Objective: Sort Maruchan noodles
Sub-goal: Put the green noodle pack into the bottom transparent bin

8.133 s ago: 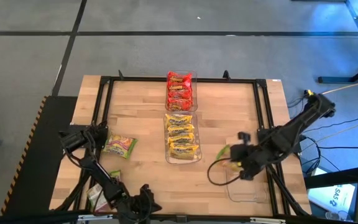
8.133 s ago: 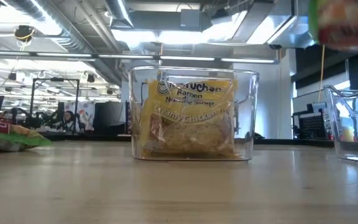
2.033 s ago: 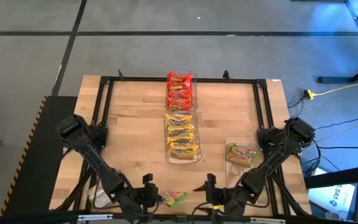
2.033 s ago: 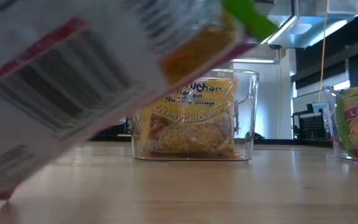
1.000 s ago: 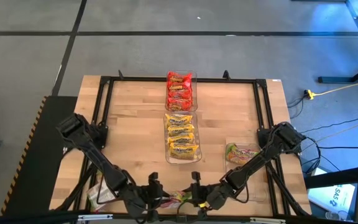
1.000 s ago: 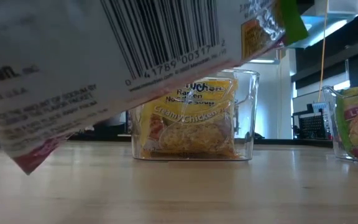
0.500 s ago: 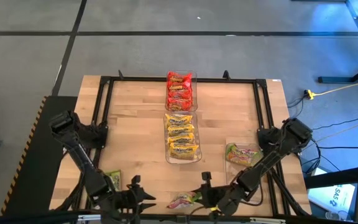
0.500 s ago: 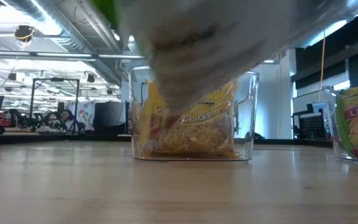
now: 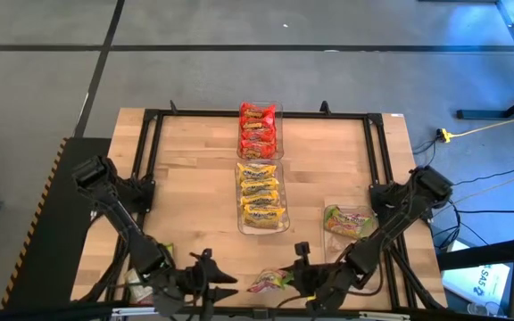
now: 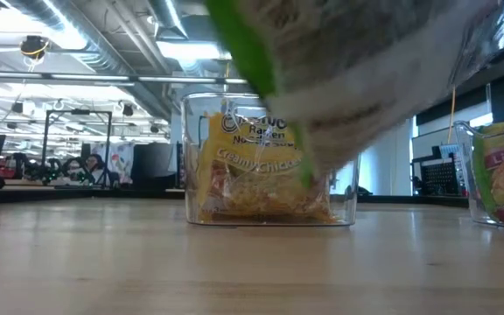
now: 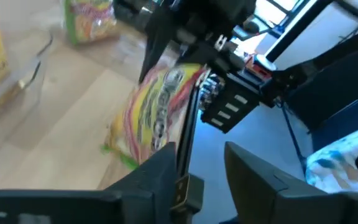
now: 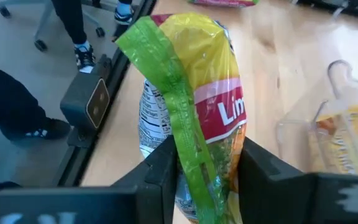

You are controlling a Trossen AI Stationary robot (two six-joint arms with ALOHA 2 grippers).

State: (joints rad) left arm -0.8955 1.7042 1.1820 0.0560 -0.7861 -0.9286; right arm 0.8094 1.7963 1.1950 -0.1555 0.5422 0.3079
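At near desk (image 9: 194, 205) edge, right pincer (image 9: 300, 279) pinches green packet (image 9: 270, 283) aloft, left pincer (image 9: 205, 278) spread just beside; crinkly wrapper may slip before reaching right bin (image 9: 351, 260).

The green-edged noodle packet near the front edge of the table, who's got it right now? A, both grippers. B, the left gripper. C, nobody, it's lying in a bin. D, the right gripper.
D: the right gripper has its fingers closed on the green-edged packet, while the left gripper stands empty and clear of it.

Green-edged packet (image 10: 348, 79) close up, blocking yellow-packet bin (image 10: 201, 157)
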